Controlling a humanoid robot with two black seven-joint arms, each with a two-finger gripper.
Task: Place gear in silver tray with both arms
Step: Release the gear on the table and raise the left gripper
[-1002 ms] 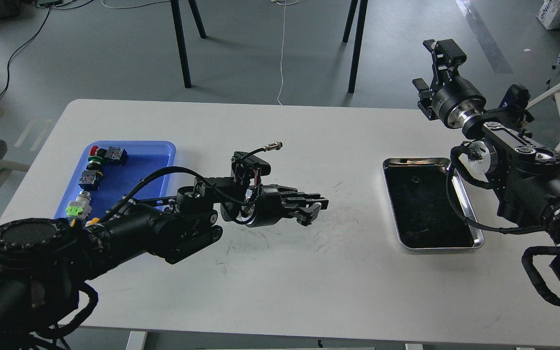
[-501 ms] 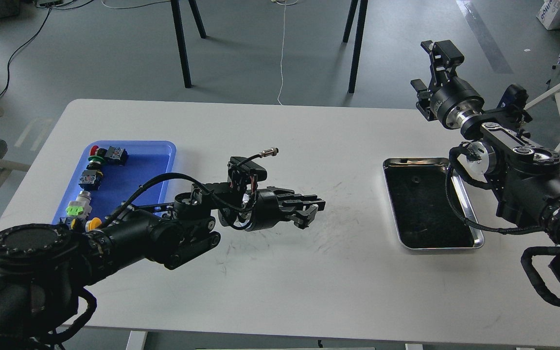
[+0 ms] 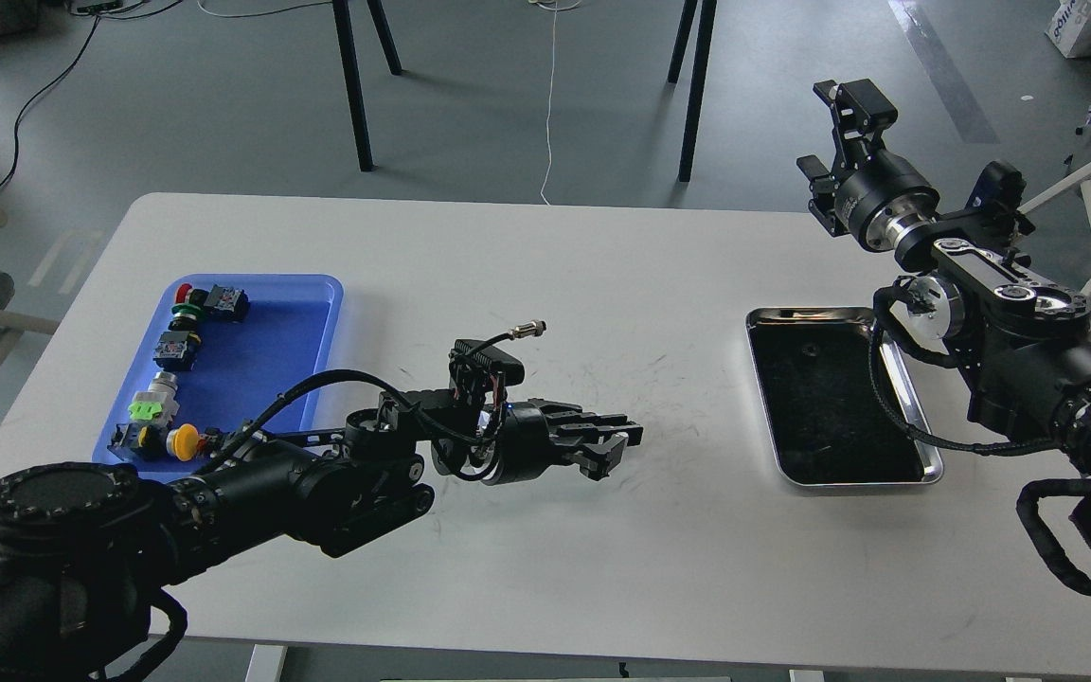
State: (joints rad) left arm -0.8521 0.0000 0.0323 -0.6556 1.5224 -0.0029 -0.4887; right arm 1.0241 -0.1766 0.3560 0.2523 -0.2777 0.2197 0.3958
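Note:
The silver tray (image 3: 927, 461) lies on the right of the white table, dark inside, with one small ring-like part (image 3: 808, 349) near its far end. My left gripper (image 3: 617, 447) hovers low over the table's middle, pointing right toward the tray, well short of it. Its dark fingers overlap, so I cannot tell whether they hold a gear. My right gripper (image 3: 830, 140) is raised above the table's far right edge, beyond the tray, its fingers spread apart and empty. No gear shows clearly.
A blue plastic tray (image 3: 271, 332) at the left holds several push buttons and switches along its left side. Table legs and cables stand on the floor beyond the far edge. A white chair frame (image 3: 1090, 161) is at the far right.
My left gripper has dropped lower and nearer to me over the table's middle. My right gripper has barely moved.

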